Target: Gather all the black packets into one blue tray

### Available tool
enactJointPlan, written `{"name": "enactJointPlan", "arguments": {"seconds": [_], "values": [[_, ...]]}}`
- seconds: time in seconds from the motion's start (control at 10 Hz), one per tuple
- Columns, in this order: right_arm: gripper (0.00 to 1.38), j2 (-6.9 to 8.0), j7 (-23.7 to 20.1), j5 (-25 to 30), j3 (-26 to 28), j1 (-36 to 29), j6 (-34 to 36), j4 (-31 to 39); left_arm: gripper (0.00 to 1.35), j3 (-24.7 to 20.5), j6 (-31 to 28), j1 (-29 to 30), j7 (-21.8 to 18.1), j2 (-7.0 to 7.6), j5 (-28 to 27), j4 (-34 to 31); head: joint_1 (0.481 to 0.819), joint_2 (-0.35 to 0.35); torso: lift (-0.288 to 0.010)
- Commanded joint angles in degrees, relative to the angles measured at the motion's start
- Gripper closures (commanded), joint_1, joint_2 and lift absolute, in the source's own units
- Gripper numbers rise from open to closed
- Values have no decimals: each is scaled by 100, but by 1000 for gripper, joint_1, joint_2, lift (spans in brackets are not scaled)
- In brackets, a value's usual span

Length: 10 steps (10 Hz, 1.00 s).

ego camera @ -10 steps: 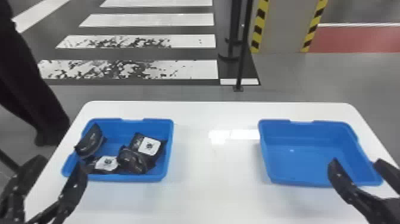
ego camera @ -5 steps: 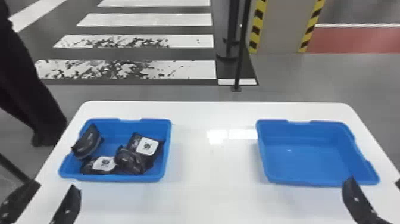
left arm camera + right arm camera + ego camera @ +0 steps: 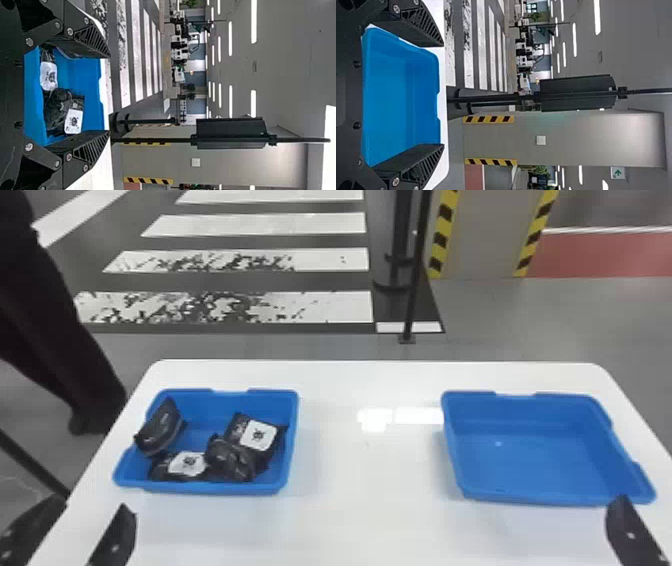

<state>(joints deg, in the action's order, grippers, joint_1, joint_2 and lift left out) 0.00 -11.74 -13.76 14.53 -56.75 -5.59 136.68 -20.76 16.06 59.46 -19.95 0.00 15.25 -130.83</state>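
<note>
At the head view's lower left, my left gripper [image 3: 92, 510] stands open in front of the left blue tray [image 3: 215, 491]. That tray holds several black packets: one [image 3: 161, 429] leans on its left wall, others [image 3: 230, 460] lie together toward the front and right. My right gripper [image 3: 622, 502] is at the lower right, by the near right corner of the right blue tray [image 3: 525, 460], which holds nothing. The left wrist view has the left gripper [image 3: 109, 94] open, with packets [image 3: 59, 107] beyond its fingers. In the right wrist view the right gripper [image 3: 443, 95] is open, with nothing between its fingers.
Both trays rest on a white table [image 3: 367, 510], with a wide bare stretch between them. Behind the table stands a thin black pole [image 3: 417, 265] on the floor, near a column with yellow and black stripes.
Both grippers have moved back toward the head view's bottom edge, the right one also rightward. The trays and packets keep their places, apart from a slight shift of the whole view.
</note>
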Motion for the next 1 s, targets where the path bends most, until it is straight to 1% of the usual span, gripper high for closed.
{"name": "enactJointPlan", "arguments": {"seconds": [0.0,0.9], "values": [[121,5,14,-18,-1,22,-18,-91,391,-3,-101,-12,18,-15,18,-2,695,55,-110],[121,5,23,-64,-1,64,-32,-176,392,42,-143,-68,53,-15,29,26,695,46,-110]]}}
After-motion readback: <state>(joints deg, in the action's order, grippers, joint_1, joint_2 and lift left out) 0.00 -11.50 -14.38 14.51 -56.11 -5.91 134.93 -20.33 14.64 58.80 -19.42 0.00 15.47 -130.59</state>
